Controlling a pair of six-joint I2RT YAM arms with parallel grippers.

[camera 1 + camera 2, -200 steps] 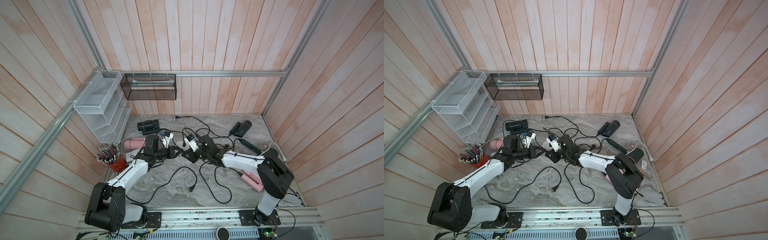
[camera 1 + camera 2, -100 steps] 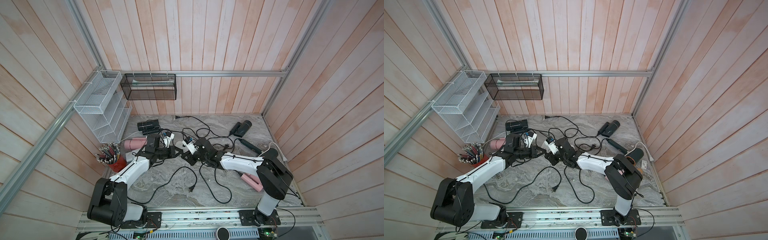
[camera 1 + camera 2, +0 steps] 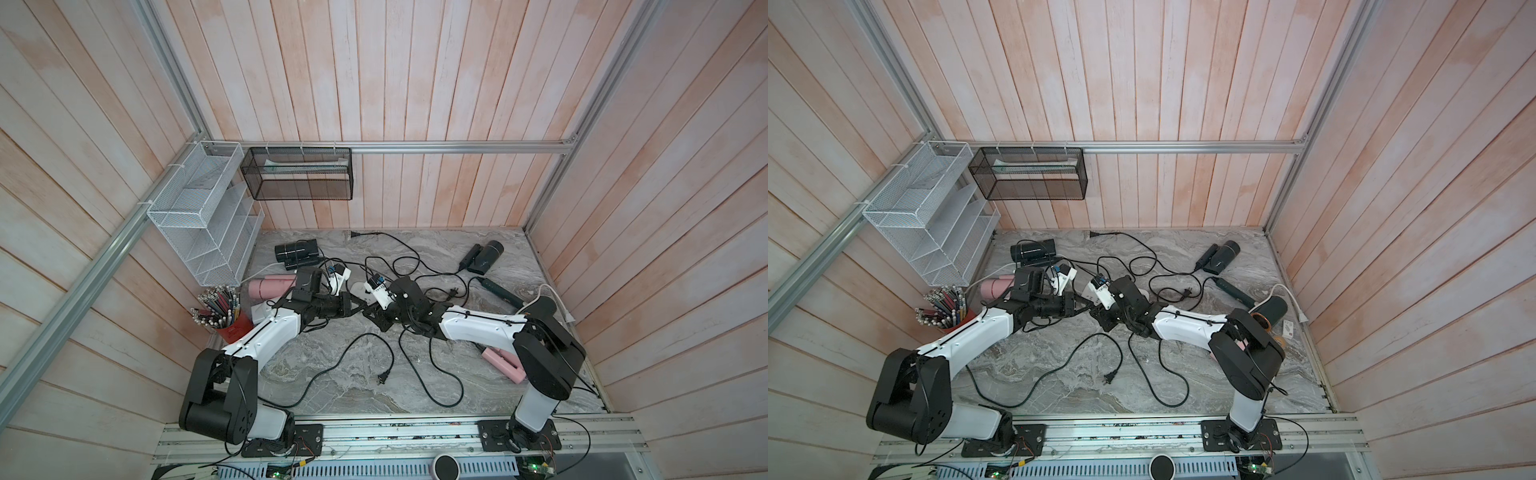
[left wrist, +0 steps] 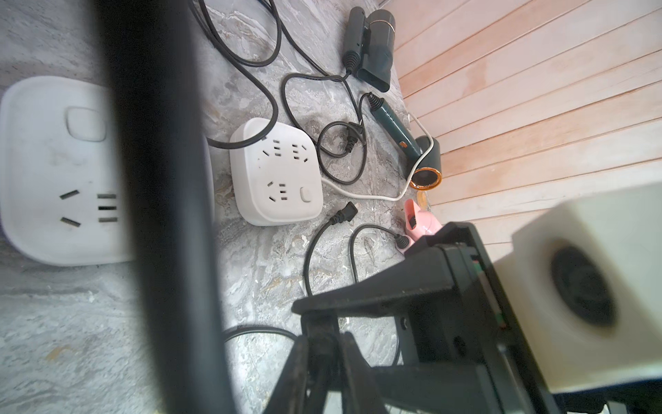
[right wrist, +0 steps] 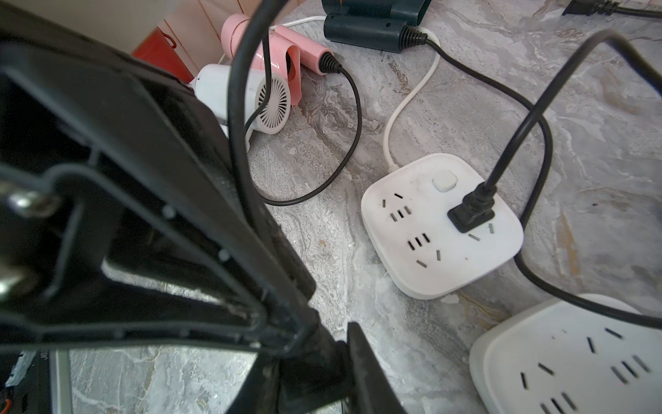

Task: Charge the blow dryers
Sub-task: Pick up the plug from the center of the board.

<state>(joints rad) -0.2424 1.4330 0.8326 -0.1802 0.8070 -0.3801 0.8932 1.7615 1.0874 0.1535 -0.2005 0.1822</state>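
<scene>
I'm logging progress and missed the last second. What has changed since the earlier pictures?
The left arm has leaned further forward; the right arm shifted slightly toward it. The left gripper and right gripper stay tip to tip; whether either took hold of anything I cannot tell. The dryers and the loose plug lie as before.

1. Grey marble with white and tan veining: table (image 3: 357,399).
2. Pale planks washed pink-orange: walls (image 3: 415,83).
3. White: power strip (image 4: 286,168); black: cord (image 5: 353,118).
4. Pink throughout: pink dryer (image 5: 308,48); white with a radial-slotted grille: pale dryer (image 5: 274,104).
5. Deep green with a copper-orange nozzle ring: dark green dryer (image 4: 392,123); glossy black: black dryer (image 3: 297,251).
6. White mesh: wire rack (image 3: 199,208); black mesh: basket (image 3: 299,183); red: cup (image 3: 232,330).
7. White links, black joints: arm (image 3: 270,336).
</scene>
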